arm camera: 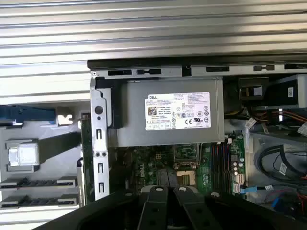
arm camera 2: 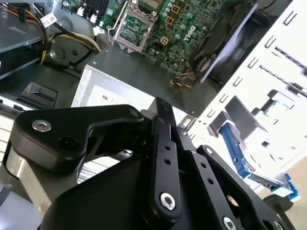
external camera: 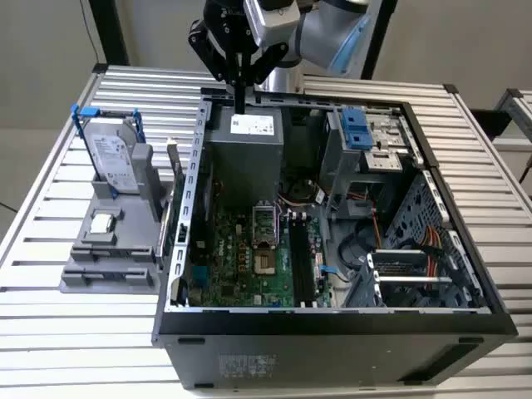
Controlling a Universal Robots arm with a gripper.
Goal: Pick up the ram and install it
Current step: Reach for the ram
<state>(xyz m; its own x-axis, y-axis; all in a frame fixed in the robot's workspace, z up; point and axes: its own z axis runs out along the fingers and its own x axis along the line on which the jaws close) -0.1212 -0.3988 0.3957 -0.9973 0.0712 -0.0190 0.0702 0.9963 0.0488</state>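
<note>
The ram (external camera: pixel 172 164) is a thin dark stick standing on edge at the right side of the grey holder (external camera: pixel 100 266), close against the computer case's outer wall. In the first wrist view the ram (arm camera: pixel 85 143) is a narrow strip beside that wall. My gripper (external camera: pixel 239 106) hangs above the back edge of the open case, over the grey power supply (external camera: pixel 245 154). Its fingers are pressed together with nothing between them. It is higher than the ram and to the exterior view's right of it. The black gripper (arm camera 2: pixel 160 104) is in both wrist views, also (arm camera: pixel 168 191).
The open case (external camera: pixel 332 320) holds a green motherboard (external camera: pixel 241 262) with black memory slots (external camera: pixel 301 259) and a bare processor socket (external camera: pixel 263 223). The holder carries a silver hard drive in a blue bracket (external camera: pixel 112 154) and a small silver processor chip (external camera: pixel 101 223). Everything stands on a slatted metal table (external camera: pixel 75 349).
</note>
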